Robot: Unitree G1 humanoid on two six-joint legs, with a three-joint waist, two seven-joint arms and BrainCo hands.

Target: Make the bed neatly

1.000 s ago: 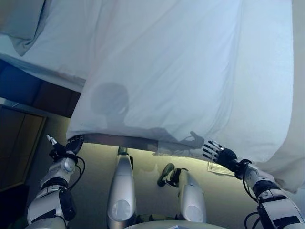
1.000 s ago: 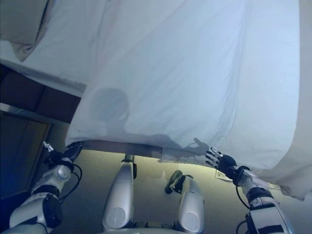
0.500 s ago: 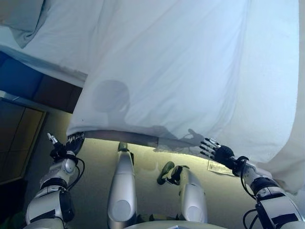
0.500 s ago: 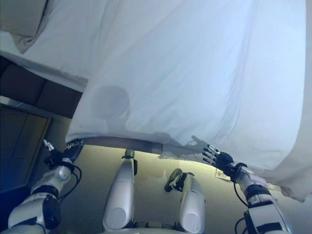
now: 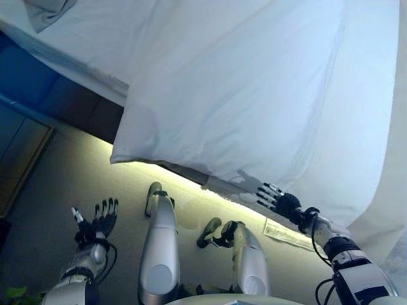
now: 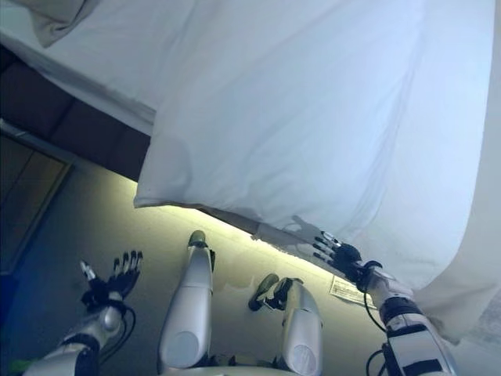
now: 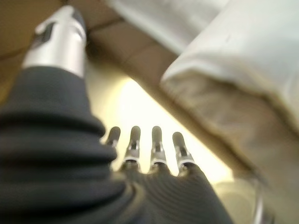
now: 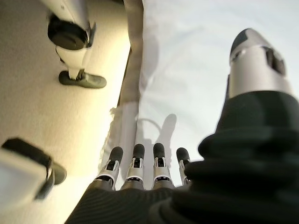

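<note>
The right robot hand (image 5: 281, 201) reaches forward with its fingers straight and spread, holding nothing; its fingertips (image 8: 135, 151) lie at the hanging edge of the white duvet (image 5: 254, 95), and whether they touch the cloth cannot be told. The left robot hand (image 5: 100, 222) is low over the floor (image 5: 70, 184), palm forward, fingers straight and fanned wide, thumb apart, well clear of the bedding and holding nothing. The duvet covers most of the bed (image 6: 117, 98), its long axis running from the robot's near right up and away to the far left; its lower hem hangs over the bed's side and slants the same way, ending in a blunt corner (image 5: 117, 155) on the robot's left. Beyond that corner a strip of white sheet (image 5: 89, 38) lies uncovered along the mattress edge, and a grey pillow (image 5: 48, 9) shows at the far left corner. A paper card (image 5: 286, 232) lies on the floor near the right robot hand, under the duvet's overhang.
</note>
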